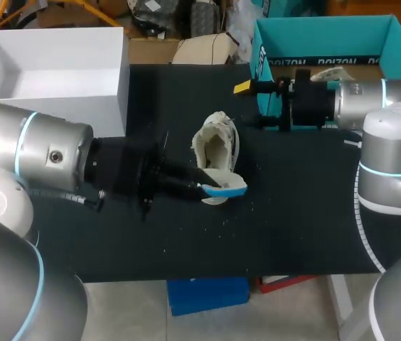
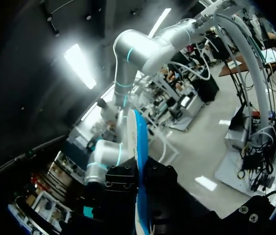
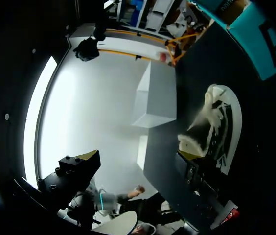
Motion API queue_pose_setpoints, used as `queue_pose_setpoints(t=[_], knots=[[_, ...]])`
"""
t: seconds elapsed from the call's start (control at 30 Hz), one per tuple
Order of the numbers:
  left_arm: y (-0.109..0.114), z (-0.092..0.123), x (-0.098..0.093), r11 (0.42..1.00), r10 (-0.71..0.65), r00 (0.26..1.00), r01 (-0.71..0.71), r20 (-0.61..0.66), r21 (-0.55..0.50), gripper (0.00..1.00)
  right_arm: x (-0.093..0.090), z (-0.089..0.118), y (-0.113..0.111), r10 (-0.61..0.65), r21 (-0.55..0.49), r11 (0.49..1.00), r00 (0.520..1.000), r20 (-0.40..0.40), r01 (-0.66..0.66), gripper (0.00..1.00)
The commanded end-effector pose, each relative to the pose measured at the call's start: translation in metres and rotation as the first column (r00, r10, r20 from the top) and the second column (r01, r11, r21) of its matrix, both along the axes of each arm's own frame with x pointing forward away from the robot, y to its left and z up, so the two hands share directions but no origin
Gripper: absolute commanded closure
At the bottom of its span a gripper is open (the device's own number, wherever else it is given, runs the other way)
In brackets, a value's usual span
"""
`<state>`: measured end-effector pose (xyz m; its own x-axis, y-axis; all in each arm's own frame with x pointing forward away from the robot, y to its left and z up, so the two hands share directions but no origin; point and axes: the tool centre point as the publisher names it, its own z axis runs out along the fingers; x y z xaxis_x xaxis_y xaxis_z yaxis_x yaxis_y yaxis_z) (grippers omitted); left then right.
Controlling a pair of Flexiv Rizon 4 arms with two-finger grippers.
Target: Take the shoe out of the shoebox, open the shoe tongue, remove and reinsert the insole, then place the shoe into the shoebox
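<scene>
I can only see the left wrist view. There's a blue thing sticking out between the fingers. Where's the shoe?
Observer: The shoe sits on the black table, just past the left gripper.
Operator: Is the blue thing from the shoe?
Observer: It looks like the insole. It's outside the shoe, at the end nearest us, with the left gripper shut on it.
Operator: Is the other arm helping?
Observer: No. The right gripper is open and holds nothing. It's beside the shoe, on the side towards the teal shoebox.
</scene>
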<state>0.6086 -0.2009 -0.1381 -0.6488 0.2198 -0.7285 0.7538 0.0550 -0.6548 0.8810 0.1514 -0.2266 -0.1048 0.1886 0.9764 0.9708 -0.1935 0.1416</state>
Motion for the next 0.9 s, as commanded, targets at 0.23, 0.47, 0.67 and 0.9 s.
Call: queue_pose_setpoints(t=[0.23,0.47,0.67,0.9], knots=[[0.019,-0.029,-0.017,0.974,0.17,0.979,-0.148,0.116,-0.174,1.0,0.0,-0.001,0.002,-0.003,0.001,1.0,1.0,0.0,0.003,0.0],[0.019,-0.029,-0.017,0.974,0.17,0.979,-0.148,0.116,-0.174,1.0,0.0,-0.001,0.002,-0.003,0.001,1.0,1.0,0.0,0.003,0.0],[0.019,-0.029,-0.017,0.974,0.17,0.979,-0.148,0.116,-0.174,1.0,0.0,-0.001,0.002,-0.003,0.001,1.0,1.0,0.0,0.003,0.0],[0.014,-0.031,-0.021,0.973,0.163,0.976,-0.135,0.143,-0.189,1.0,0.0,-0.001,0.002,-0.003,0.001,1.0,1.0,0.0,0.003,0.0]])
